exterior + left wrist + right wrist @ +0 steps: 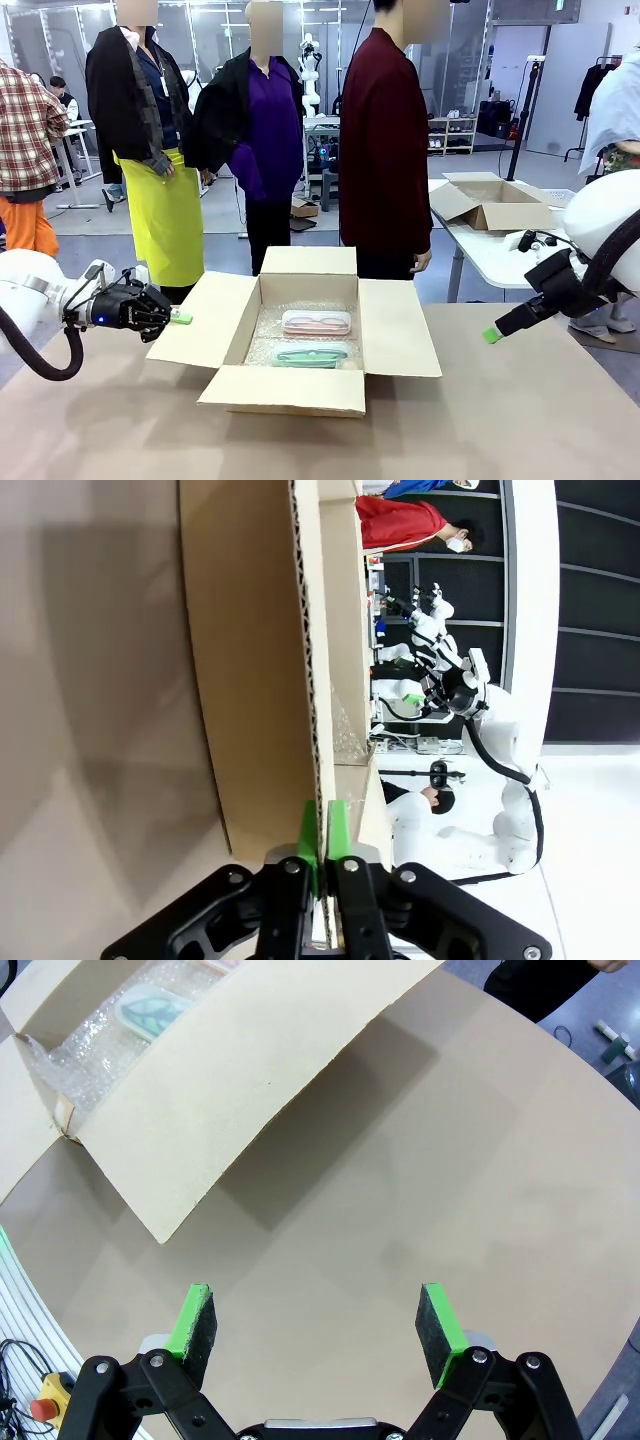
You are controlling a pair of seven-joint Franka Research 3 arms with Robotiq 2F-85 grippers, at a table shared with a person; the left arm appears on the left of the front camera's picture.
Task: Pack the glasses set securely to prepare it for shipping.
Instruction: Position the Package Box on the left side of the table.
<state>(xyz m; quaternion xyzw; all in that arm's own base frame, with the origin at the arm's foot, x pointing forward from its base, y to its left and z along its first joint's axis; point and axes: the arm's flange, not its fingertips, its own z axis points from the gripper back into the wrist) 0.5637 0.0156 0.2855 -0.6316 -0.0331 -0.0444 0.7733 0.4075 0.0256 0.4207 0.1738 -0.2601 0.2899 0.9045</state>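
An open cardboard box (300, 385) stands mid-table with its flaps spread. Inside, on bubble wrap (262, 347), lie the pale pink glasses case (315, 322) and, nearer me, the mint green case (312, 354). My left gripper (180, 317) is at the outer edge of the box's left flap (200, 320); in the left wrist view its gripper (323, 842) is shut on that flap's edge (260, 660). My right gripper (492, 335) hangs open above the table, to the right of the right flap (400, 330). From the right wrist, that gripper (318, 1322) holds nothing, with the flap (250, 1070) and mint case (150, 1008) beyond.
A person in a dark red top (385, 150) stands at the far side behind the box. A second table at the back right holds another open cardboard box (490, 200). Bare brown tabletop (520, 420) spreads right of and in front of the box.
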